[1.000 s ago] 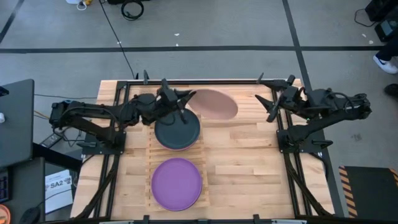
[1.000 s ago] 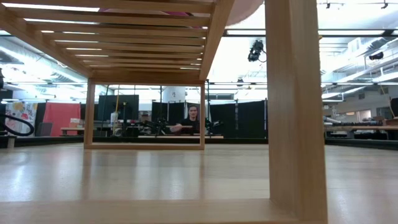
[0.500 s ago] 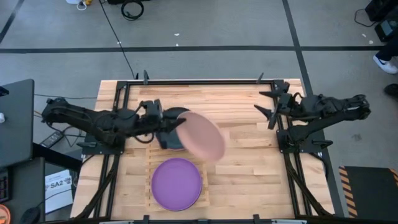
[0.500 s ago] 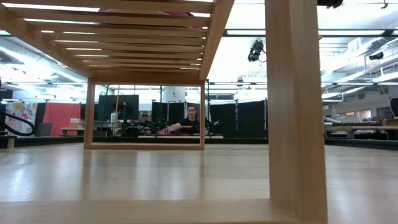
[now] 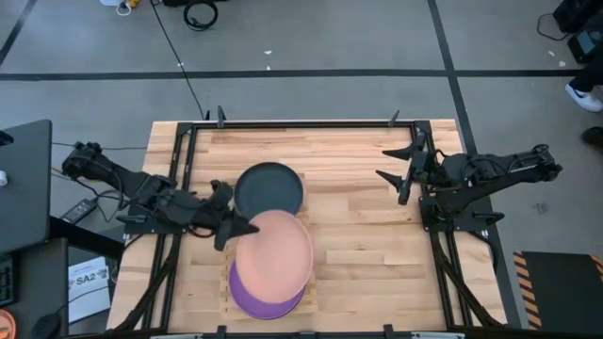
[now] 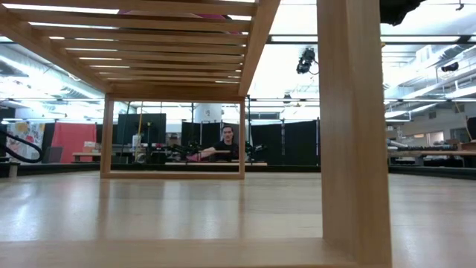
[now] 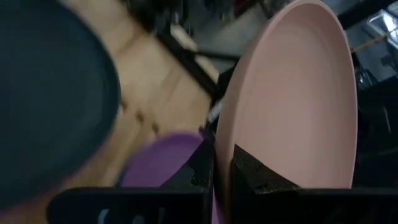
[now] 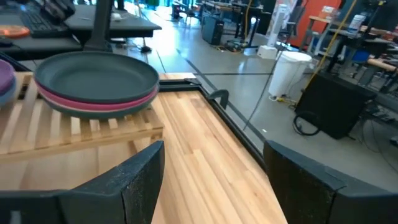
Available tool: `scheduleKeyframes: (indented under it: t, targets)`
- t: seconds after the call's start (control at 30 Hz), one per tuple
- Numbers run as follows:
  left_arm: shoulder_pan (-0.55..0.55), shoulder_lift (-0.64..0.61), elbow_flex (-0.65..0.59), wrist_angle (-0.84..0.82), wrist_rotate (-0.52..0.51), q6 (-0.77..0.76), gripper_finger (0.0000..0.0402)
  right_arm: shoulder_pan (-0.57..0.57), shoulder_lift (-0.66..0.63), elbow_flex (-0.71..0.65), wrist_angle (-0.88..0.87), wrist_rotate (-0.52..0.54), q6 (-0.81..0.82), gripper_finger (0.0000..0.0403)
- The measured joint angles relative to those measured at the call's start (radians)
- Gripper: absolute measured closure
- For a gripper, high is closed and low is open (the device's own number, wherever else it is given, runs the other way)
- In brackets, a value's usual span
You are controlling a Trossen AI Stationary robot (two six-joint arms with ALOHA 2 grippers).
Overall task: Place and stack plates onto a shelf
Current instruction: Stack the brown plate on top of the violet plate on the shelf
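since half a second ago i see the left gripper (image 5: 236,228) has swung from beside the dark grey stack toward the near end of the light wooden slatted shelf (image 5: 227,218), and the round matte salmon pink plate (image 5: 274,250) it carries has come with it, now hanging over most of the round purple plate (image 5: 268,299) lying there. the right gripper (image 5: 396,174) has drifted a little further in over the plank tabletop (image 5: 367,235). a sheet on the floor by the table's left corner reads "sa2" (image 5: 86,278). in the left wrist view my two dark fingers (image 7: 249,171) are pressed together on the pink plate's rim, one each side. the right fingers (image 8: 137,177) stand spread wide, holding nothing. the round dark grey plate (image 5: 268,188) sits atop a magenta plate (image 8: 99,103) at the shelf's far end.
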Motion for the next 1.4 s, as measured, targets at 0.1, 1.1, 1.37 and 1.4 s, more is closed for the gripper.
scheduleKeyframes:
  t: [0.1,1.1,1.37,1.4]
  targets:
    - [-0.031,0.0,0.0,-0.057,0.019,-0.093,0.0379,0.0,0.003,-0.007,0.021,-0.021,-0.001,0.0125]
    - [-0.103,0.132,0.0,-0.213,0.093,-0.37,0.0378,0.0,0.008,-0.008,0.052,-0.048,-0.004,0.0125]
    - [-0.103,0.132,0.0,-0.253,0.094,-0.37,0.0373,0.0,0.008,-0.008,0.052,-0.048,-0.004,0.0125]
    - [-0.103,0.132,0.0,-0.267,0.094,-0.371,0.0373,0.0,0.008,-0.008,0.052,-0.048,-0.004,0.0125]
